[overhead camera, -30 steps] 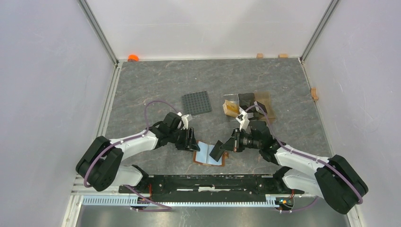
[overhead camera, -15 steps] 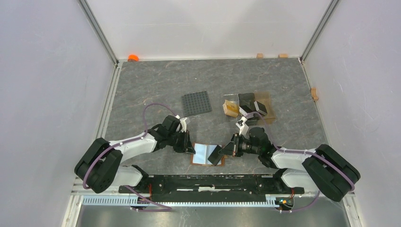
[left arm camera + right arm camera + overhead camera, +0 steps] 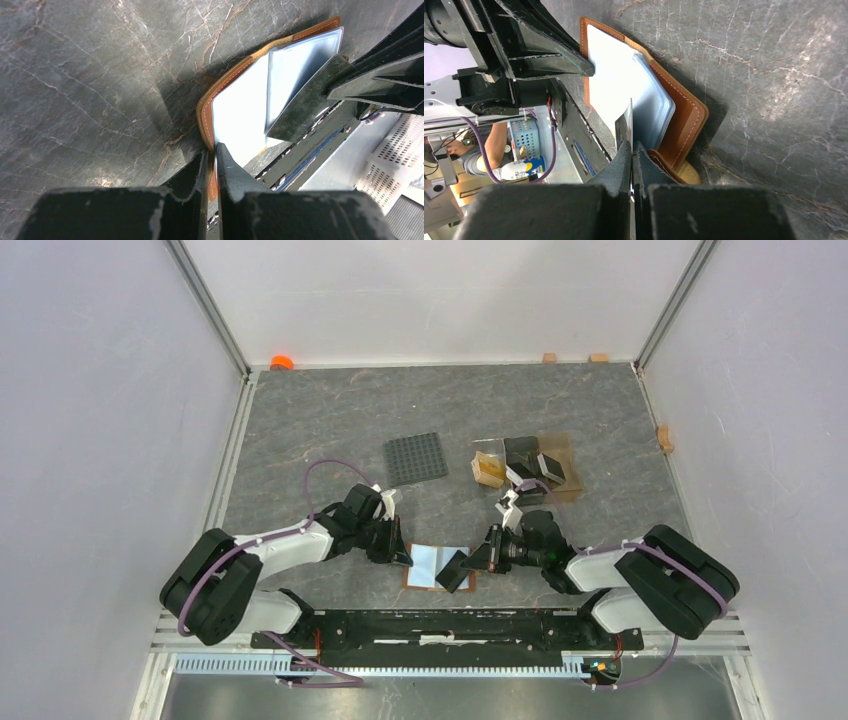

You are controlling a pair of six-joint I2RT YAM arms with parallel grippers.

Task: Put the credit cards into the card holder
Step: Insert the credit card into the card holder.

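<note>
The card holder lies open near the front edge, brown leather with pale blue inner sleeves. My left gripper is shut on its left leather edge, with the rim pinched between the fingertips. My right gripper is shut on a dark credit card, tilted over the holder's right half. In the left wrist view that card leans against the blue sleeves. From the right wrist view it shows edge-on beside the sleeves. More credit cards stand at the back right.
An amber-tinted stand at the back right holds the other cards. A dark grey studded plate lies behind the left arm. An orange object and small wooden blocks sit along the back edge. The black rail borders the front.
My left gripper has closed onto the card holder's left edge. My right gripper has brought the dark card lower and closer to the holder.
</note>
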